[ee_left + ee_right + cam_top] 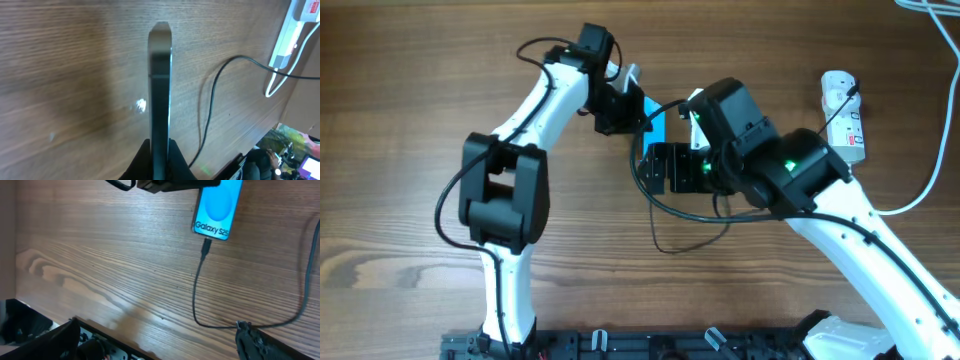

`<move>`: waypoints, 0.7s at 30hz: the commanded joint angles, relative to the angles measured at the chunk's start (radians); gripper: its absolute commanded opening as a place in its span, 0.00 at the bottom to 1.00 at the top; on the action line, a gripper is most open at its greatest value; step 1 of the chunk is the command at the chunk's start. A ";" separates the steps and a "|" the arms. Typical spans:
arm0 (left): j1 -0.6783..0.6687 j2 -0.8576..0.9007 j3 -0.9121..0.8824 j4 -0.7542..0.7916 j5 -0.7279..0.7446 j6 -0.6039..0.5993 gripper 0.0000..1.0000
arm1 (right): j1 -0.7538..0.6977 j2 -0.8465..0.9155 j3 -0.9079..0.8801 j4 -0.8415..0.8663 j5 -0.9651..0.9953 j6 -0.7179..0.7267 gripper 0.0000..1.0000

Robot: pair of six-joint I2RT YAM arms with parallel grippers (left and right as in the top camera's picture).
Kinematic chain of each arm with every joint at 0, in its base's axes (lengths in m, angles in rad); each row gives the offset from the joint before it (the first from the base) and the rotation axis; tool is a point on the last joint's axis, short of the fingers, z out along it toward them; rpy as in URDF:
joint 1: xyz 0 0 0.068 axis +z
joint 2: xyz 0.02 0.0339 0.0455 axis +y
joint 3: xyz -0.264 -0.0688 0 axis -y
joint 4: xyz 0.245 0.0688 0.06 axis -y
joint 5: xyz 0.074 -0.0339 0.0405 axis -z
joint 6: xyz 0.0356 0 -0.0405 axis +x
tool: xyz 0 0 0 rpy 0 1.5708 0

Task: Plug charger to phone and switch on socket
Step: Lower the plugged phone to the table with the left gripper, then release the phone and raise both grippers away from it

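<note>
- Left tool (160, 154): nearest the lens in the left wrist view, clamped on the phone (160, 80), one dark finger on each flat face, thin edge toward the camera.
- Left arm (505, 190): up the left half of the desk (390, 110), bent in toward centre, wrist ending at the phone.
- Phone: centre of desk, just left of the right tool. Cyan screen and white "Galaxy S25" band facing the right wrist camera, band end pointing away from the left tool. Tilted in the overhead view. Lifted off the wood.
- Charger (195, 292): small dark tip touching the middle of the band-end edge, looks pushed in. Thin black cable dropping from there, curving over the desk, sweeping right close by the right tool's right-hand finger. Other end at the socket, dark plug (850, 93) on its upper part.
- Right tool (157, 326): fingers spread wide, empty, high over bare wood near the phone's band end.
- Socket (843, 118): far right of desk, well apart from the phone, lying flat, red marks on white body. Switch position too small to read.
- Thick white cord (284, 42): leaving the socket's end, looping toward the desk's right edge.
</note>
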 commanded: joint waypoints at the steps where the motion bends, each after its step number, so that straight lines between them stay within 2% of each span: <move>1: -0.017 0.029 0.000 0.021 0.050 -0.031 0.04 | -0.002 0.048 0.017 0.004 0.023 0.034 1.00; 7: -0.059 0.076 0.000 0.082 0.035 -0.031 0.05 | -0.002 0.081 0.017 0.014 0.023 0.068 1.00; 10: -0.059 0.077 0.000 0.105 0.033 -0.031 0.09 | -0.002 0.081 0.017 0.014 0.023 0.068 1.00; 16: -0.080 0.078 0.000 0.109 -0.043 -0.031 0.10 | -0.003 0.081 0.017 0.014 0.023 0.080 1.00; 20: -0.103 0.078 0.000 0.094 -0.109 -0.031 0.22 | -0.003 0.081 0.017 0.010 0.024 0.079 1.00; 21: -0.105 0.078 0.000 0.090 -0.110 -0.031 0.22 | -0.003 0.081 0.017 0.010 0.024 0.079 0.99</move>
